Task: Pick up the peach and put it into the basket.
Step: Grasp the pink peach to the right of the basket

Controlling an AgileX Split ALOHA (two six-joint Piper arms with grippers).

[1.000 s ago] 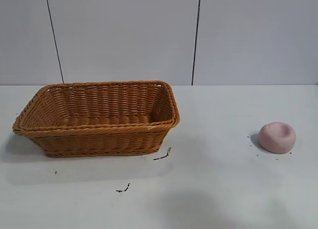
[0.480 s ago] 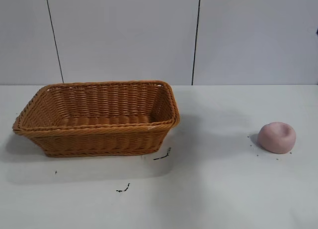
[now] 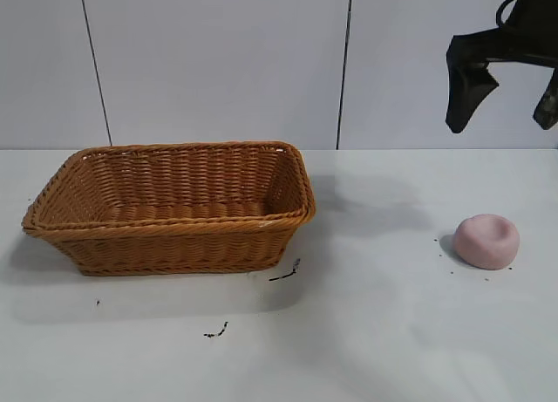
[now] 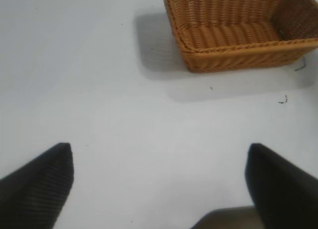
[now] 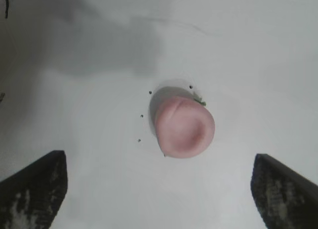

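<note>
The pale-pink peach point(image 3: 486, 241) lies on the white table at the right, dimple up. It also shows in the right wrist view point(image 5: 184, 128), on the table below the open jaws. The orange-brown wicker basket point(image 3: 174, 232) stands empty at the left; it also shows in the left wrist view point(image 4: 238, 55). My right gripper point(image 3: 504, 105) hangs open high above the peach at the upper right, and in its own view point(image 5: 159, 187) it holds nothing. My left gripper point(image 4: 159, 179) is open and empty over bare table, away from the basket; it is out of the exterior view.
A white panelled wall stands behind the table. Small dark scraps point(image 3: 286, 272) lie on the table in front of the basket, and dark specks lie round the peach. Bare white table point(image 3: 384, 315) lies between basket and peach.
My right gripper has come into the exterior view at the upper right, above the peach. The peach and the basket have not moved.
</note>
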